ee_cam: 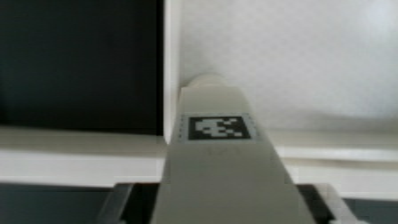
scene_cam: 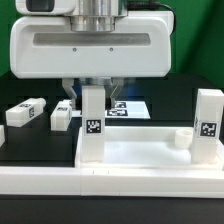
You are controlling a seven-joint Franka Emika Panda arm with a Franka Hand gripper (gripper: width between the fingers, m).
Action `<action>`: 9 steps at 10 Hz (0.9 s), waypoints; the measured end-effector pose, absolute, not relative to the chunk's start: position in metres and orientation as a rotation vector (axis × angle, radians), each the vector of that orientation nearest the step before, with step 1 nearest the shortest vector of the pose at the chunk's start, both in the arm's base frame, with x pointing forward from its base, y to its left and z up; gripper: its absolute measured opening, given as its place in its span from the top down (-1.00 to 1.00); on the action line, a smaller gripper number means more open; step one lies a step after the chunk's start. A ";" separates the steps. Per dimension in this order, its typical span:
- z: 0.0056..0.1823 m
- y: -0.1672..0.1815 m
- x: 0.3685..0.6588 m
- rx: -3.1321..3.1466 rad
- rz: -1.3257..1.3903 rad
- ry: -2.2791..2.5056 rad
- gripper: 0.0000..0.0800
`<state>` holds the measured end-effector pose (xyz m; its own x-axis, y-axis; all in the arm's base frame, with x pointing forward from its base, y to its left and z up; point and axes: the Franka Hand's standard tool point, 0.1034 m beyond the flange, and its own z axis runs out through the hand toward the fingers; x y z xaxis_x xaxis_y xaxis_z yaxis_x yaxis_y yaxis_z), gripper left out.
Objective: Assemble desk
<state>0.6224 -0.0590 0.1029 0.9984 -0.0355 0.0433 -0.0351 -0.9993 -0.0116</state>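
Note:
The white tray-like tabletop (scene_cam: 140, 155) lies flat at the front. My gripper (scene_cam: 93, 92) is shut on a white tagged leg (scene_cam: 92, 125) and holds it upright at the tabletop's corner on the exterior view's left. A second leg (scene_cam: 208, 125) stands upright at the corner on the exterior view's right, next to a round socket (scene_cam: 180, 140). In the wrist view the held leg (ee_cam: 222, 150) runs out from between my fingers (ee_cam: 134, 205) over the tabletop's rim (ee_cam: 285, 50). Whether its lower end is seated in a socket is hidden.
Two loose tagged legs (scene_cam: 25, 112) (scene_cam: 61, 115) lie on the black table at the exterior view's left. The marker board (scene_cam: 132, 108) lies behind the tabletop. A long white border bar (scene_cam: 100, 182) runs along the front edge.

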 end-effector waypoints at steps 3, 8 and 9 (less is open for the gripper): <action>0.103 -0.060 0.624 -3.042 -0.067 0.591 0.28; 0.103 -0.059 0.624 -2.789 -0.045 1.281 0.28; 0.102 -0.059 0.624 -2.724 -0.038 1.404 0.27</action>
